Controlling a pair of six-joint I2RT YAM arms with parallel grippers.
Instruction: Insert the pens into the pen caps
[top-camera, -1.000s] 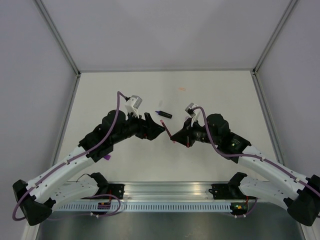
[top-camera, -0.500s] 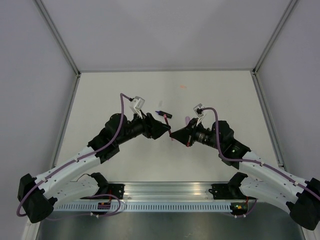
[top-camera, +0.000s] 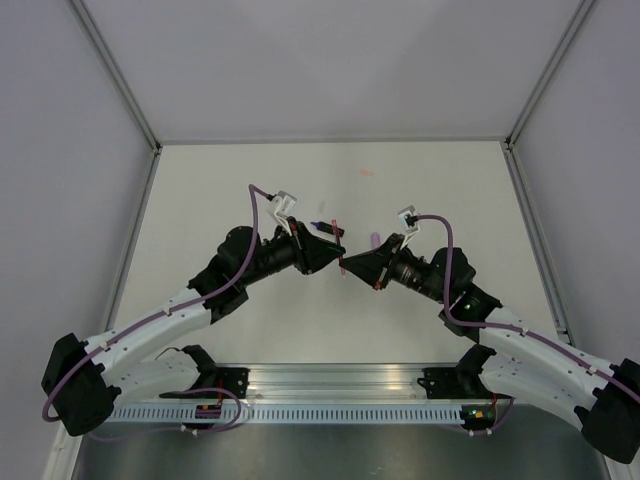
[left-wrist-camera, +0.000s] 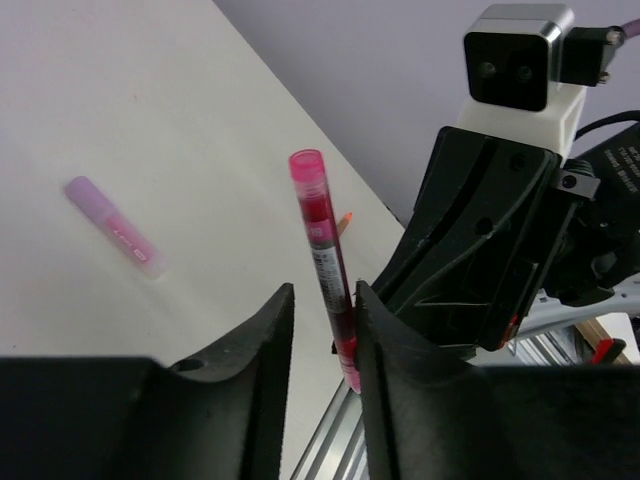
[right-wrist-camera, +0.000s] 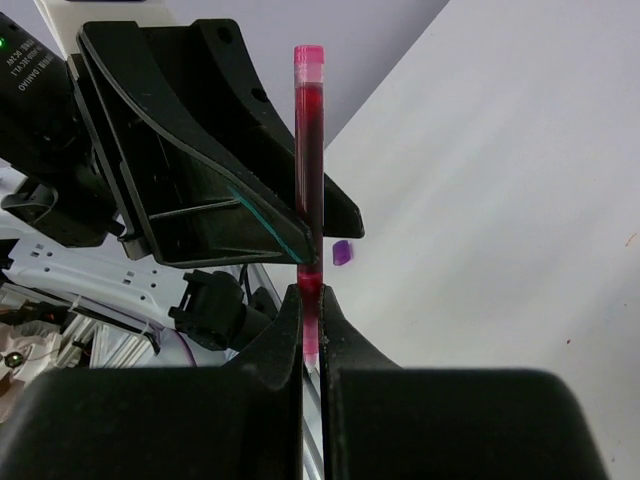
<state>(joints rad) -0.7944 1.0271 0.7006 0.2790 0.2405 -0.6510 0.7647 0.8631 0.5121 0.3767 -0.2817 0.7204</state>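
Pinching the pink-red pen (right-wrist-camera: 309, 150) by its lower end, the right claw (right-wrist-camera: 310, 292) holds it near the middle of the worktop (top-camera: 450, 200). The left claw (left-wrist-camera: 323, 290) straddles the same pen, jaws parted, slim gaps showing. A light purple cap (left-wrist-camera: 115, 226) lies at two o'clock from the pen.

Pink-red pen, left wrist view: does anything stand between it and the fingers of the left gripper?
Nothing visible does. The pink-red pen, clamped by the right gripper, stands in the gap between the fingers of the left gripper, with no other object between pen and fingers.
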